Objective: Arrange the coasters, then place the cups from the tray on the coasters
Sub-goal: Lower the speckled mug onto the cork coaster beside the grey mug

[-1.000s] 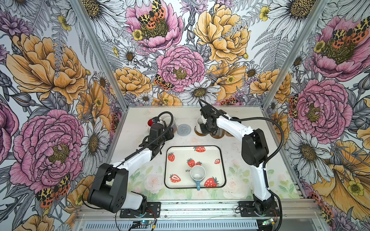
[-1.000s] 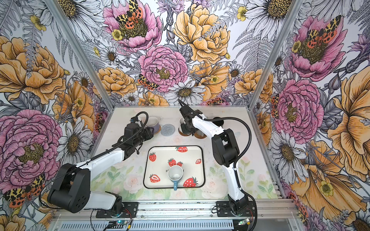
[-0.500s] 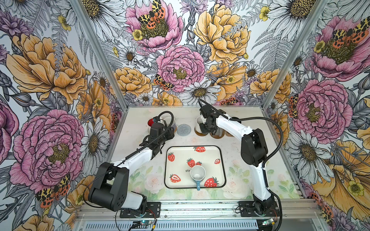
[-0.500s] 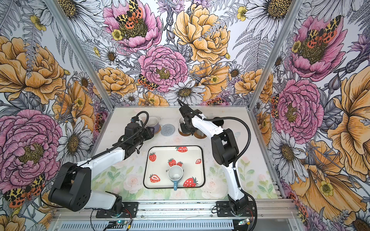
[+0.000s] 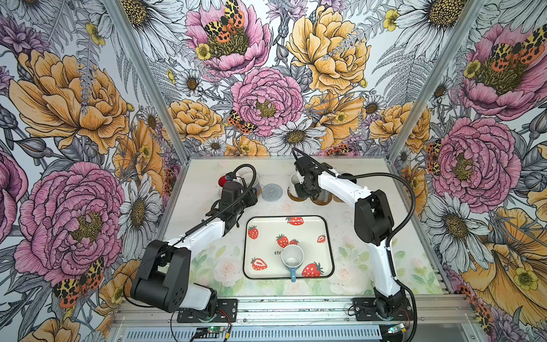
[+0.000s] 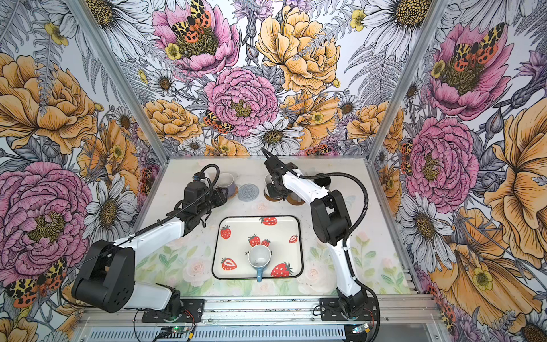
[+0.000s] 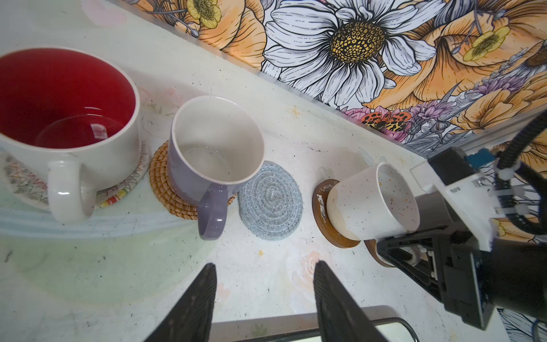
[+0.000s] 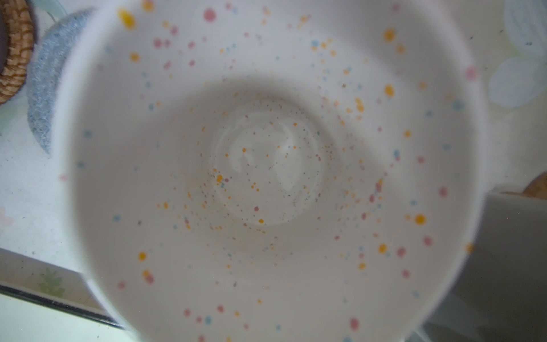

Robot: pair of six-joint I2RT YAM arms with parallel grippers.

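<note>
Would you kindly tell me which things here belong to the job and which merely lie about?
Job: tray, light blue cup, speckled mug, lilac mug, red-lined mug, grey woven coaster, tan woven coaster, brown disc.
Lying about: nothing; flowered walls are backdrop.

Speckled white mug [image 7: 373, 201] on brown coaster [image 7: 321, 207]

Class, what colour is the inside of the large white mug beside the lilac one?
The mug is red inside; the left wrist view shows it best.
</note>
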